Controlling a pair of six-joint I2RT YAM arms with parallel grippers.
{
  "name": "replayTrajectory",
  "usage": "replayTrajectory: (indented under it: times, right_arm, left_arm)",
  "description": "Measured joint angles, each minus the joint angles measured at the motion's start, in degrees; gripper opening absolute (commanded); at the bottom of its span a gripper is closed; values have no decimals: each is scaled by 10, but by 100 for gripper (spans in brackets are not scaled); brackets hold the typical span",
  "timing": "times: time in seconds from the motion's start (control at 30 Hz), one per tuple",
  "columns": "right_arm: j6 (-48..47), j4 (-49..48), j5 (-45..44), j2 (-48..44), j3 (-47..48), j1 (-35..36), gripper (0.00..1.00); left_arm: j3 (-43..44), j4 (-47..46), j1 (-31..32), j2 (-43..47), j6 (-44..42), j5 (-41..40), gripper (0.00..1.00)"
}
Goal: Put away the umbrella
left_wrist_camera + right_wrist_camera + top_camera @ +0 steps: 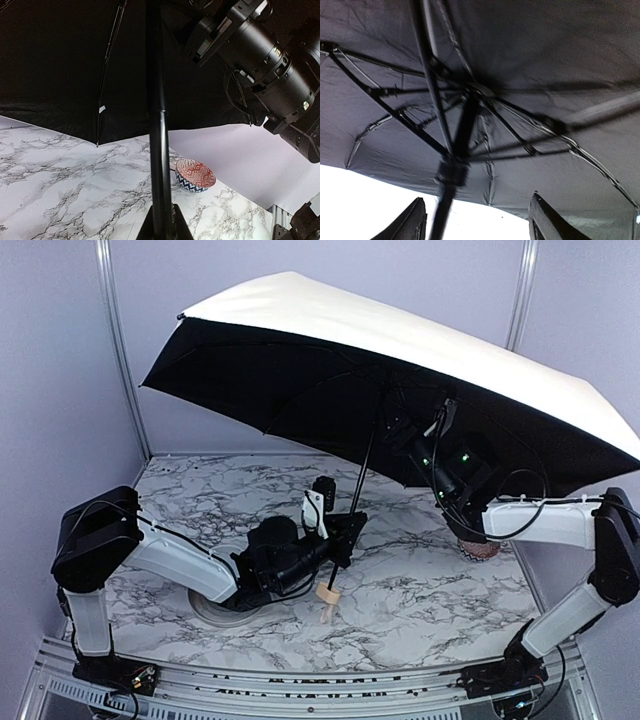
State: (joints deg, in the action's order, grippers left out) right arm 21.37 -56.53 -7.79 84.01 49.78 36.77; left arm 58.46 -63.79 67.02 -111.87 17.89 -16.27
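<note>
The umbrella (pixel 400 340) stands open over the table, cream outside and black inside. Its thin black shaft (pixel 362 480) slants down to a small tan handle (pixel 330 605) hanging just above the marble. My left gripper (pixel 345 535) is shut on the lower shaft (pixel 159 150), which rises between its jaws (pixel 161 225). My right gripper (pixel 395 430) is up under the canopy and stands open (pixel 477 220). The blurred shaft and its runner (pixel 451 172) sit between the fingers, nearer the left finger (pixel 410 222). The ribs and black lining (pixel 545 60) fill that view.
A red-patterned bowl with a blue base (pixel 195 175) sits on the marble table (pixel 420 590) at the right, mostly behind my right arm (pixel 540 520). A grey round disc (pixel 212 608) lies under my left arm. Grey walls close in at the back and sides.
</note>
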Motion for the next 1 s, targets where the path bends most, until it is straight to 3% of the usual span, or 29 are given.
replayTrajectory:
  times: [0.13, 0.3, 0.5, 0.67, 0.8, 0.87, 0.93, 1.0]
  right_arm:
    - [-7, 10, 9, 15, 37, 1, 65]
    - [-9, 18, 12, 28, 75, 1, 47]
    - [0, 26, 12, 42, 84, 1, 34]
    - [7, 25, 8, 42, 84, 3, 12]
    - [28, 24, -3, 41, 84, 13, 0]
    - [30, 26, -3, 41, 84, 13, 0]
    - [29, 28, -5, 41, 84, 13, 20]
    - [27, 30, -5, 41, 84, 13, 33]
  left_arm:
    - [0, -3, 0, -2, -5, 7, 0]
    - [0, -6, 0, -3, -19, 11, 0]
    - [1, -6, -1, -3, -23, 5, 0]
    - [1, -4, -2, -3, -23, 1, 0]
    - [1, 2, -4, -7, -28, -2, 0]
    - [1, 2, -3, -7, -29, -3, 0]
    - [1, 2, -4, -8, -29, -3, 0]
    - [1, 2, -4, -7, -29, -3, 0]
